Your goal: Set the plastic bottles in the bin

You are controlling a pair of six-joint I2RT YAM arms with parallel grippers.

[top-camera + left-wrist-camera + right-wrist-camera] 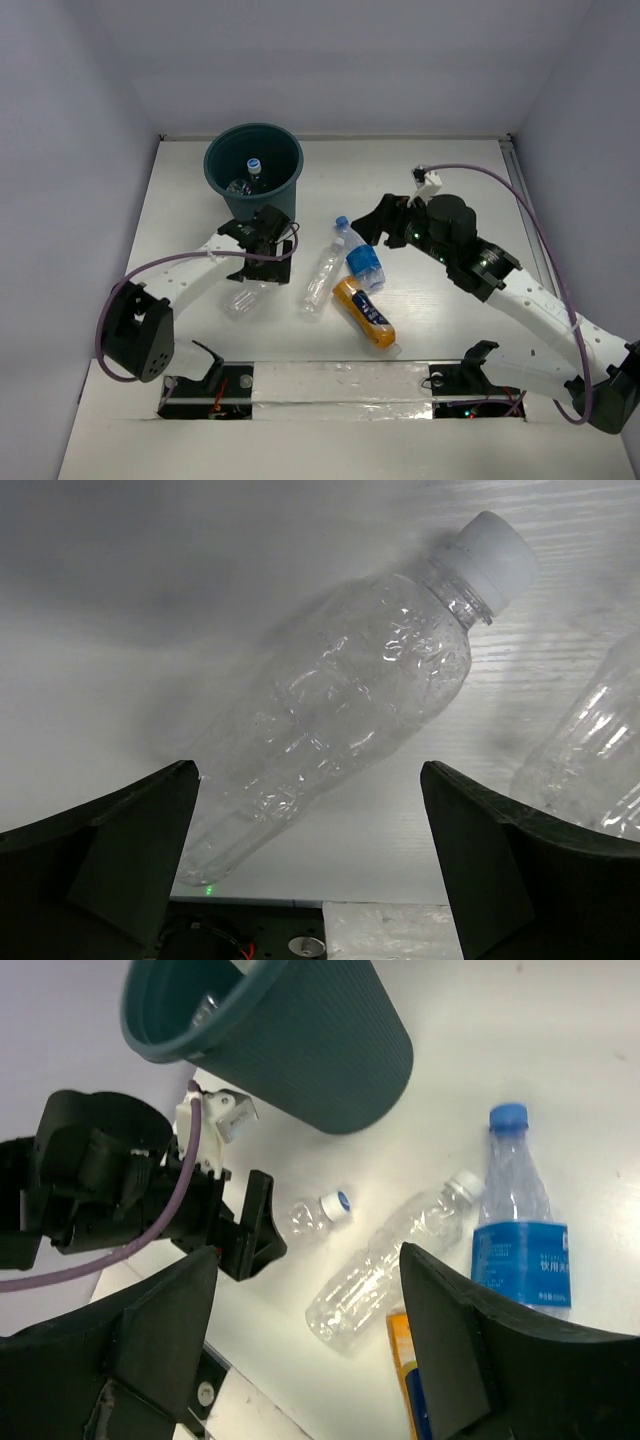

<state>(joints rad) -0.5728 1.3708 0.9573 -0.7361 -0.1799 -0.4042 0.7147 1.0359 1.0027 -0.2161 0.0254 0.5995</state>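
Nearest the camera, the left arm base (135, 335) sits at the near edge of the worktop (185, 210), well forward and left of the bin (212, 150). The bin stands upright, mouth open. Inside it a blue-capped bottle (253, 165) is visible; whether more bottles lie beside it cannot be told.

The left gripper (262, 240) hangs just in front of the bin. In the left wrist view its fingers (110, 850) are spread wide and hold nothing. The first clear bottle (340, 710) lies on its side on the worktop, framed between them, with no contact visible. In the overhead view this bottle is in front of the bin, nearer the arm bases.

The second clear bottle (320, 275) lies on its side forward and right of the bin, with its cap pointing away from the arm bases. The blue-labelled bottle (360, 255) lies just beside it, on the side away from the bin, blue cap also pointing away. The orange-yellow bottle (365, 312) lies nearer the arm bases than these two, touching or nearly touching the blue-labelled one.

The right gripper (385, 225) is well right of the bin, just beyond the blue-labelled bottle. Its fingers (150, 1350) stand wide apart and empty.
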